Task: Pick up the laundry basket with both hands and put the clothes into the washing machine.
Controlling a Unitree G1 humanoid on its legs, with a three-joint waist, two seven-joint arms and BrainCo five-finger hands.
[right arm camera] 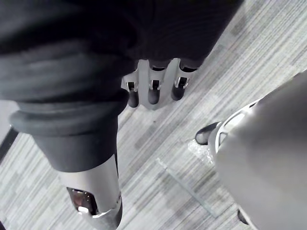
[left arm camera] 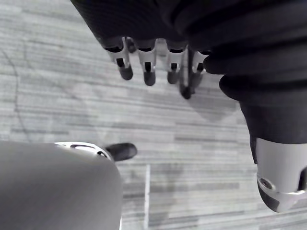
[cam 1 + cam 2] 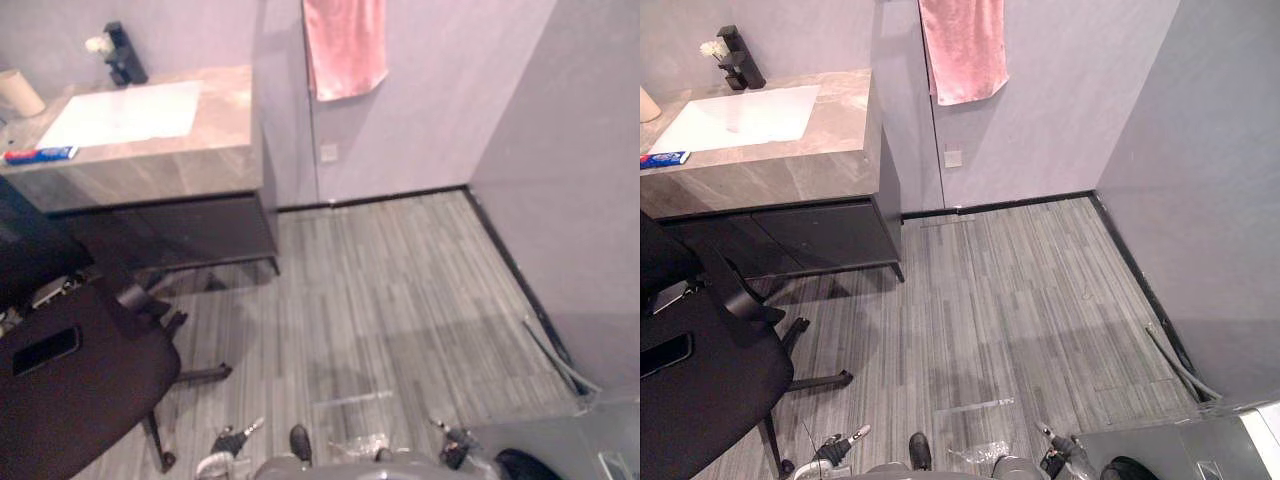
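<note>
A bathroom corner is seen from above. At the lower right edge of the eye views a grey box (image 3: 1180, 445) is set by the right wall. It may be the washing machine, but that cannot be told for sure. Just part of its flat top is shown, so its long axis and the way it faces cannot be made out.

The left hand (image 2: 147, 60) is hung low at the robot's left side. Its fingers are pointed down at the plank floor (image 3: 400, 300), held straight and a little apart, with the thumb set off to one side — nothing is gripped. The right hand (image 1: 153, 88) is held the same way at the right side. Its fingers are loose and aimed at the floor, and nothing is caught between them and the thumb. In the eye views both hands are seen at the bottom edge, well apart, the right one just beside the box.

At the upper left a stone counter (image 3: 215, 140) is fitted with a white basin (image 3: 125, 112) and a black tap (image 3: 122, 55). A blue and red tube (image 3: 38, 154) is laid near the counter's front edge. A pink towel (image 3: 345, 45) is hung on the back wall. A black chair (image 3: 70, 380) is placed at the lower left, in front of the counter. A grey hose (image 3: 1175, 365) is laid along the foot of the right wall — near the box.
</note>
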